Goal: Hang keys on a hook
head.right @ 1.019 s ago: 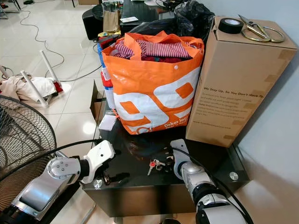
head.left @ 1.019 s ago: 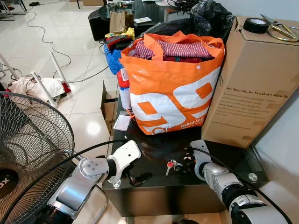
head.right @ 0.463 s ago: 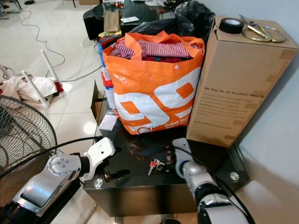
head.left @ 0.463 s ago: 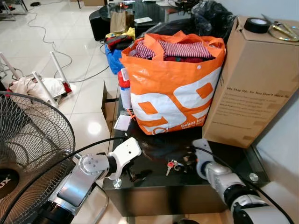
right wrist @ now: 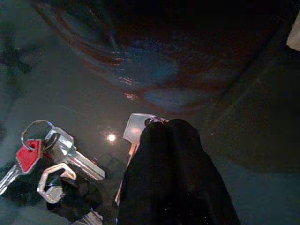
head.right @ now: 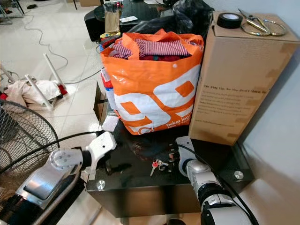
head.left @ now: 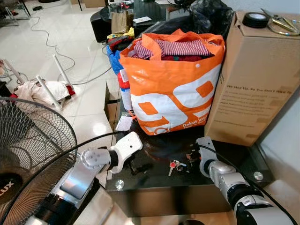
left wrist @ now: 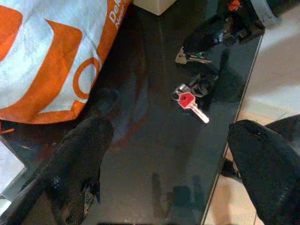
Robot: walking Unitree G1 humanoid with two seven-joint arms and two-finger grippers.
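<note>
Two eyes, keys: a bunch of keys (head.left: 176,165) with one red-headed key is lying on the near part of the glossy black table (head.left: 154,185), in front of the orange bag (head.left: 171,91).
Two eyes, right gripper: the right gripper (head.left: 191,157) is reaching over the table just right of the keys, its tip at the bunch.
Two eyes, left gripper: the left gripper (head.left: 136,167) is hovering low over the table's near left part, well left of the keys.
Two eyes, surroundings: a cardboard box (head.left: 253,77) is standing right of the bag; a fan (head.left: 33,154) is sitting at near left on the floor.
Left wrist, fingers: the two black fingers (left wrist: 82,161) are standing wide apart, nothing between them, with the red key farther off on the table.
Right wrist, fingers: the black fingers (right wrist: 173,178) are looking pressed together, their tip gripping a silver key by the ring at its head, beside the red key and ring.
</note>
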